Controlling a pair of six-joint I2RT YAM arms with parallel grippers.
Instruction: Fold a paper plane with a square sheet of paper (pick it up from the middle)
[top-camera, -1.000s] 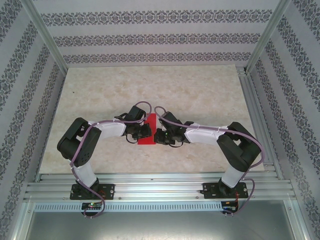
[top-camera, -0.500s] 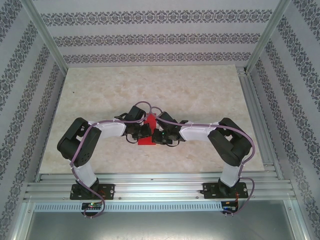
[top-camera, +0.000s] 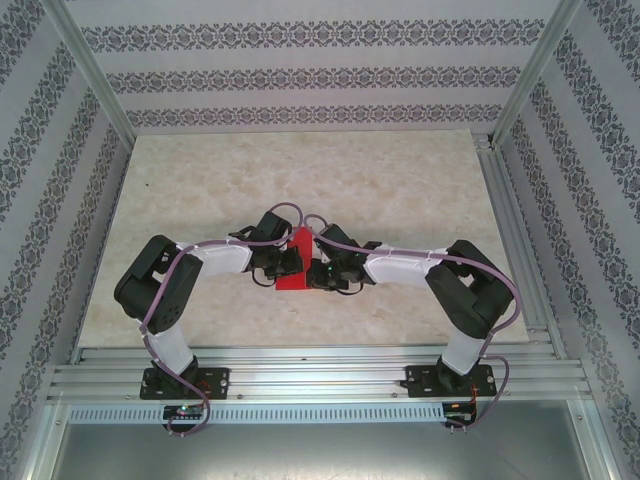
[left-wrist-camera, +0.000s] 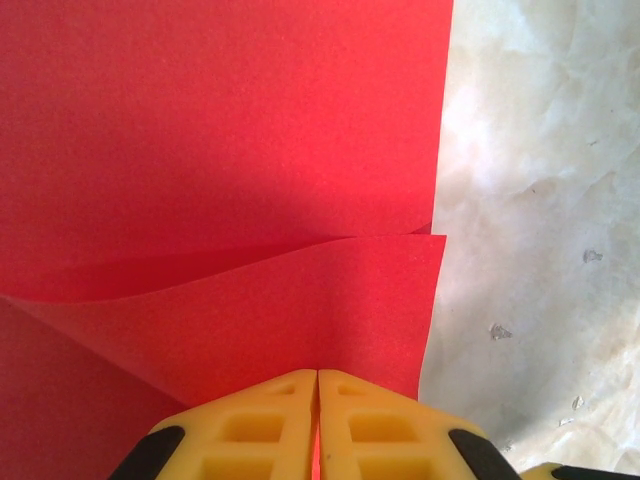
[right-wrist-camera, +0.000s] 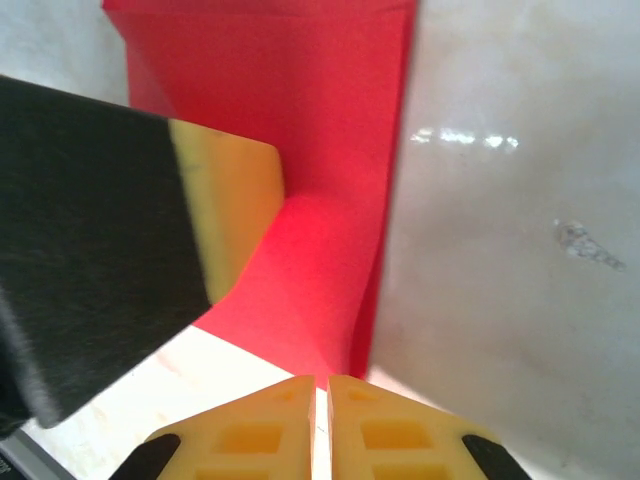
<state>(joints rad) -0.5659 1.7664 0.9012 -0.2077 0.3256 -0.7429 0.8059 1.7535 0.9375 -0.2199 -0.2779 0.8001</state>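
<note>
square sheet of paper (top-camera: 294, 279): red, mid-table, wedged between both wrists; outline mostly hidden under them from above. Partly folded, one layer curling over another; left side cut off in left wrist view. Clamped on its edge: left gripper (left-wrist-camera: 317, 385), pads pressed together. Closed tight: right gripper (right-wrist-camera: 322, 390); paper corner just beyond pads, pinch unclear. Marble table (top-camera: 400, 180) beneath.

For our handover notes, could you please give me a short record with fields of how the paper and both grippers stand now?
paper: thin bright red paper sheet, partly folded, a flap curving up
place: middle of the pale marbled table, between the two grippers
left gripper: shut on the sheet
right gripper: shut at the sheet's edge; grip unclear
plane: not yet formed
</note>
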